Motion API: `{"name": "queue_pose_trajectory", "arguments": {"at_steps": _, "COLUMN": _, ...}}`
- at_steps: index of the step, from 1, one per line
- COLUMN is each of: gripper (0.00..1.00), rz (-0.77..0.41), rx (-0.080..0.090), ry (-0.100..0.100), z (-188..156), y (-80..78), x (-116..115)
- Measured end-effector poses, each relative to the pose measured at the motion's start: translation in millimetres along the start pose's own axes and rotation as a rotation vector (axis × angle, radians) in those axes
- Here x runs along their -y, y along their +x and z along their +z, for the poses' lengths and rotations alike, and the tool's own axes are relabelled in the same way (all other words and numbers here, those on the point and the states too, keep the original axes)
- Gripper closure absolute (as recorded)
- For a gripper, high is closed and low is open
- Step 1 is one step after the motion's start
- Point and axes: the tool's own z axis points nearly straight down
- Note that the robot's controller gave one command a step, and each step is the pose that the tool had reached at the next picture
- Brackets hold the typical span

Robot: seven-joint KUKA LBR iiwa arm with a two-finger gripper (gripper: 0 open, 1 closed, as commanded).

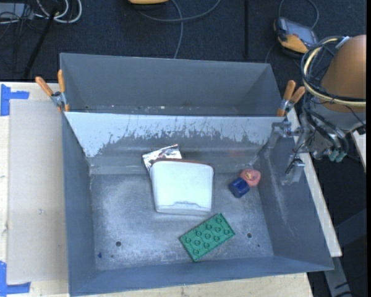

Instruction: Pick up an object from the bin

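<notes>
From the camera view, looking down, my fingers hang at the right side of the bin, over its sloping right wall and above the floor. As far as I can make out they stand apart, and nothing is between them.

Nearest to me are two small things lying touching each other on the floor, toward the right: a blue piece and, just right of and beyond it, a pink piece. In the middle of the floor lies a white box with rounded corners, flat side up. A crumpled foil wrapper pokes out from behind its far left corner, touching it. Near the front, apart from the box, a green studded plate lies flat and turned at an angle.

I judge this to be the approach: nothing is picked yet, and I am not round anything. The blue and pink pieces are the closest candidates. Taking one calls for moving left off the wall and coming down with one finger on each side of it. As they touch, I might catch both or push one aside, so I should centre on one.
</notes>
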Motion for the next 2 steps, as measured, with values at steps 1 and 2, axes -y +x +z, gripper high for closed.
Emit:
{"name": "queue_pose_trajectory", "arguments": {"at_steps": 1, "gripper": 0.00, "rz": -0.013, "rx": -0.009, "ry": -0.003, "z": 90, "y": 8.9, "x": -14}}
{"name": "queue_pose_trajectory", "arguments": {"at_steps": 2, "gripper": 0.00, "rz": 0.033, "rx": -0.002, "ry": -0.002, "z": 155, "y": -5.6, "x": -13}}
